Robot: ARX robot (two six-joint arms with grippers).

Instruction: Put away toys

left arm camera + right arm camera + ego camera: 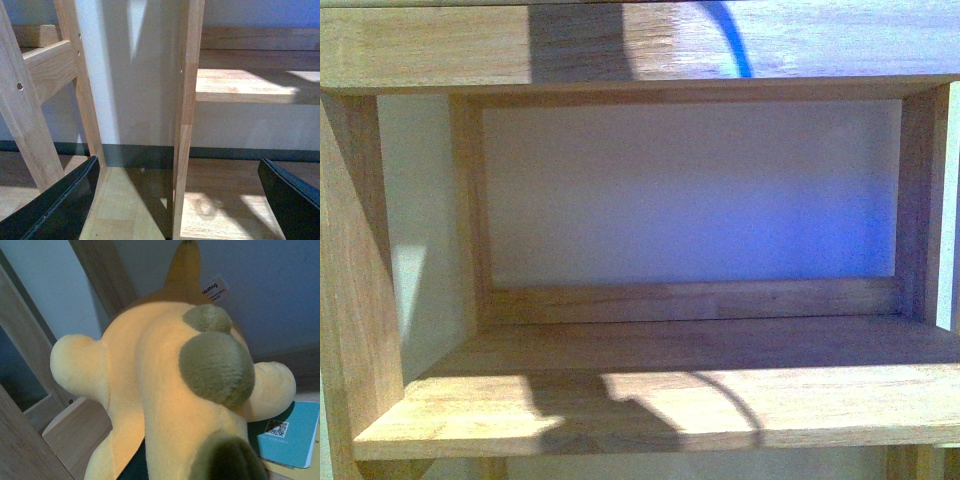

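Note:
The plush toy (165, 390), orange-yellow with olive-green round patches and stubby limbs, fills the right wrist view. My right gripper is shut on it; the toy hides the fingers. A white label (216, 288) hangs near its far end. In the left wrist view my left gripper (180, 200) is open, its black fingers (60, 205) wide apart with nothing between them, facing a wooden upright (186, 120). Neither gripper nor the toy shows in the front view.
The front view looks into a wooden shelf compartment (660, 400) with a pale back panel (690, 190). A shelf board (240, 87) and slanted wooden legs (30, 115) stand ahead of the left gripper above a wood floor. A teal booklet (290, 435) lies below the toy.

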